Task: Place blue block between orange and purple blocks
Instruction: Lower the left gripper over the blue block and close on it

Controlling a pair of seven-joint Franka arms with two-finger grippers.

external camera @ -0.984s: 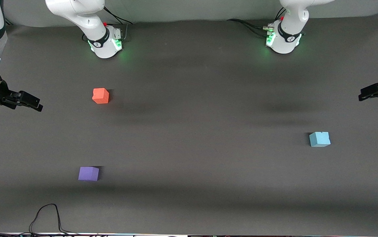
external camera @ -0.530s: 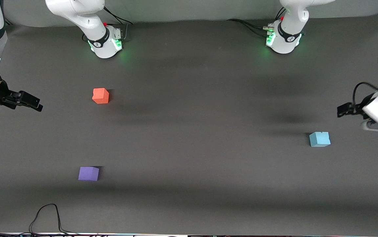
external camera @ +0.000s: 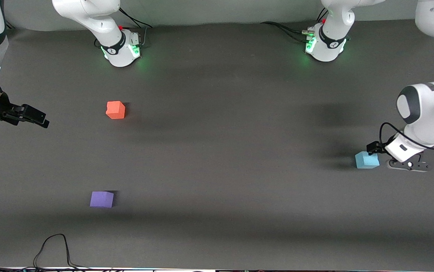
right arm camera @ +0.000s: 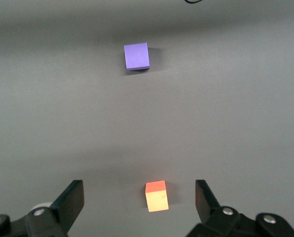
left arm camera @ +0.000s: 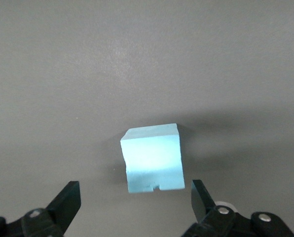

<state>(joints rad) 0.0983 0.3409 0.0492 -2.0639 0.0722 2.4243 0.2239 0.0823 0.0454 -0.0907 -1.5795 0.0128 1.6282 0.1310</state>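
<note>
The light blue block sits on the dark mat toward the left arm's end of the table. My left gripper hovers open just over its edge; in the left wrist view the blue block lies ahead of the open left gripper, not between the fingers. The orange block and the purple block stand toward the right arm's end, purple nearer the front camera. My right gripper waits open and empty by that end; its wrist view shows the right gripper, the orange block and the purple block.
A black cable loops onto the mat at the edge nearest the front camera. The two arm bases stand along the edge farthest from that camera. A wide stretch of bare mat separates the blue block from the other two.
The left arm has swung in from the table's end and come down to the blue block. The right arm and all three blocks have not moved.
</note>
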